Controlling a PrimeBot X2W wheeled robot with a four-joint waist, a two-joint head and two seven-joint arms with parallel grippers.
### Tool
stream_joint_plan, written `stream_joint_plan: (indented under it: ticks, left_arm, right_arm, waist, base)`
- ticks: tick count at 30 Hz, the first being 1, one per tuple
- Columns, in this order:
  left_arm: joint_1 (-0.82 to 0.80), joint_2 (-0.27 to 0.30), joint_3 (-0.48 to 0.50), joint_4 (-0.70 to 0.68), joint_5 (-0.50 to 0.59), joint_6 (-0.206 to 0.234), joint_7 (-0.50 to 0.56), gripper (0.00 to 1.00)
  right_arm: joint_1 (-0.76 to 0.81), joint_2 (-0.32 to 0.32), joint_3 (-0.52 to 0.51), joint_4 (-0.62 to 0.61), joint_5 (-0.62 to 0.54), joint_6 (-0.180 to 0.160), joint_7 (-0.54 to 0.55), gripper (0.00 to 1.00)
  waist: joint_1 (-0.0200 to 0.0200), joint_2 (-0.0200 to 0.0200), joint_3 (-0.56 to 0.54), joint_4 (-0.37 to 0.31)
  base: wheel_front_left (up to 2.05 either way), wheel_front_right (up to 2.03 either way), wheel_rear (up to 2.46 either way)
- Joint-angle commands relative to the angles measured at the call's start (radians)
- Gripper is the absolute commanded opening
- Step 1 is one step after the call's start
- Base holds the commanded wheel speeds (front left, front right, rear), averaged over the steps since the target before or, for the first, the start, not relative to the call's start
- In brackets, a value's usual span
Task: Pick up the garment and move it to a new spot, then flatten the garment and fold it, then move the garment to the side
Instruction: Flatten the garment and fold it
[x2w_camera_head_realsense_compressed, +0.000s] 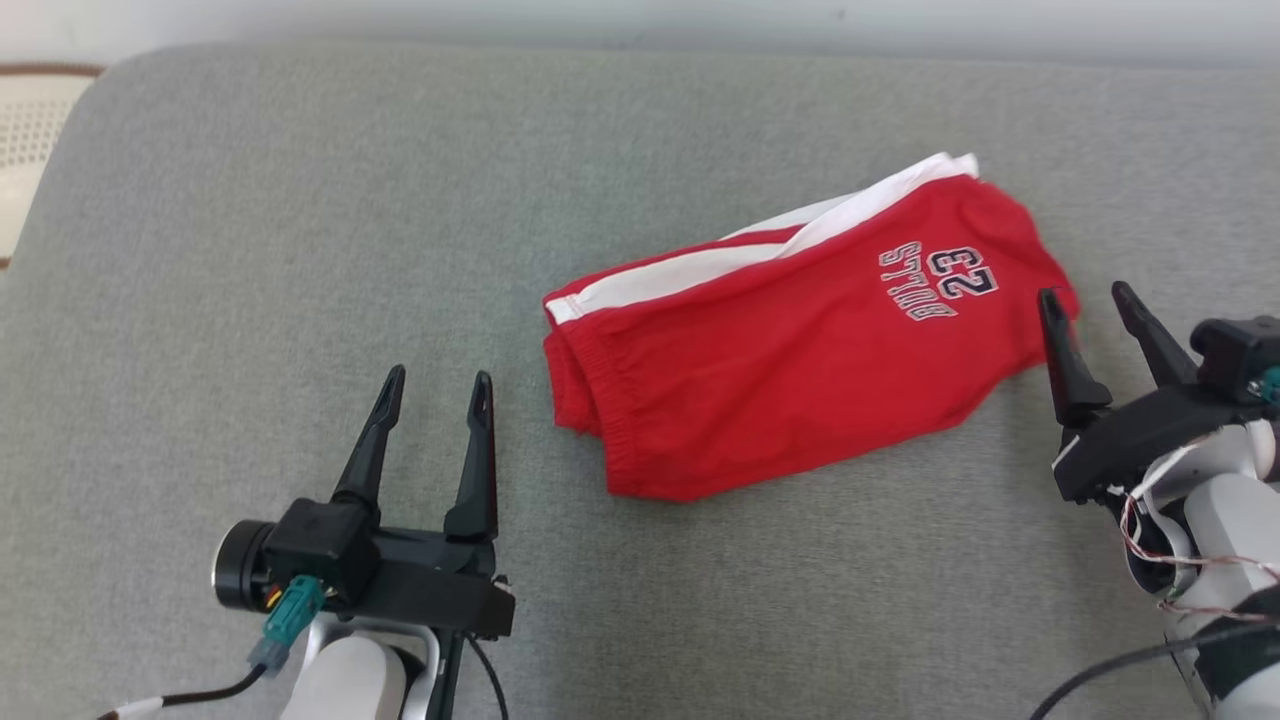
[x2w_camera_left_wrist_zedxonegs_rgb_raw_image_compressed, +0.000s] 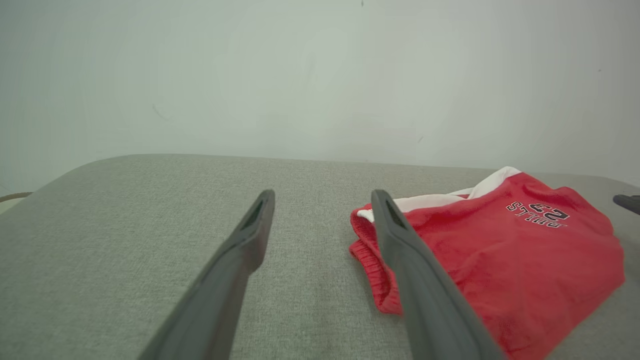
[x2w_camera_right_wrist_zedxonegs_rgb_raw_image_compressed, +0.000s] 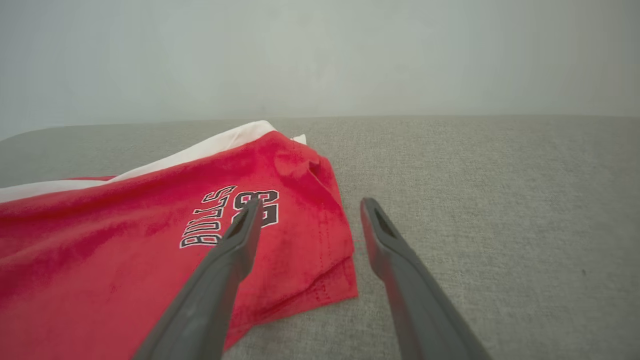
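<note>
We're looking down on a broad grey cushion (x2w_camera_head_realsense_compressed: 300, 200), and the garment (x2w_camera_head_realsense_compressed: 790, 340), a pair of red shorts, lies on it doubled leg over leg, fairly flat, slanting from 8 o'clock up to 2 o'clock, right of the middle. This picture fits two stages: shorts waiting to be lifted to a new spot, or shorts already folded and set aside, and we can't call which. Either way, we judge the care to be the same: no finger should drag sideways across those stacked layers, or the top leg slides off the lower one. The left gripper (x2w_camera_head_realsense_compressed: 440, 375) hangs with its fingers spread wide and nothing between them, and the elastic waistband (x2w_camera_head_realsense_compressed: 592, 400) sits just beside it at about 3 o'clock. The right gripper (x2w_camera_head_realsense_compressed: 1083, 290) is parted just as wide and also empty. The hem end, by the lettering (x2w_camera_head_realsense_compressed: 935, 282), lies at its 9 o'clock, with the inner finger over the red corner and the outer finger over bare cushion. Whether that inner finger touches the cloth we cannot tell.
</note>
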Motion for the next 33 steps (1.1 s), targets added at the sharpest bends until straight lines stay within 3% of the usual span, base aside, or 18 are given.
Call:
stream_joint_plan:
  ticks: [1,12,13,14,15,16,24,33]
  left_arm:
    - [-0.006,0.000,-0.002,0.000,0.000,0.000,-0.008,1.00]
    - [-0.031,-0.012,-0.018,0.000,0.008,0.004,-0.008,1.00]
    - [-0.033,-0.012,-0.017,0.001,0.009,0.004,-0.008,1.00]
    - [-0.034,-0.012,-0.015,0.002,0.009,0.004,-0.008,1.00]
    - [-0.036,-0.012,-0.013,0.003,0.010,0.003,-0.008,1.00]
    - [-0.035,-0.012,-0.011,0.004,0.011,0.003,-0.008,1.00]
    - [-0.016,-0.012,0.006,0.015,0.018,0.002,-0.008,1.00]
    - [0.027,-0.006,0.036,0.029,0.033,-0.014,-0.008,1.00]
  right_arm:
    - [-0.011,-0.005,0.005,0.010,0.007,-0.001,-0.006,1.00]
    - [-0.103,0.003,0.121,0.220,0.101,-0.001,-0.035,1.00]
    - [-0.108,0.004,0.134,0.227,0.112,-0.001,-0.037,0.91]
    - [-0.110,0.006,0.146,0.233,0.124,-0.001,-0.038,0.47]
    - [-0.114,0.007,0.157,0.236,0.136,-0.001,-0.040,0.16]
    - [-0.116,0.010,0.169,0.237,0.149,-0.001,-0.041,0.00]
    - [-0.068,0.004,0.207,0.173,0.214,-0.001,-0.090,0.00]
    - [0.161,0.017,0.091,-0.009,0.175,-0.001,-0.108,0.00]
  waist:
    - [-0.0001,0.0000,0.032,0.030]
    - [-0.0001,0.0000,0.073,0.044]
    - [-0.0001,0.0000,0.074,0.042]
    - [-0.0001,0.0000,0.074,0.039]
    - [-0.0001,0.0000,0.074,0.036]
    - [-0.0001,0.0000,0.074,0.033]
    - [-0.0001,0.0000,0.047,-0.002]
    - [-0.0001,0.0000,-0.014,-0.056]
  base:
    - [0.00,0.00,0.00]
    - [0.00,0.00,0.00]
    - [0.00,0.00,0.00]
    - [0.00,0.00,0.00]
    - [0.00,0.00,0.00]
    - [0.00,0.00,0.00]
    - [0.00,0.00,0.00]
    - [0.00,0.00,0.00]
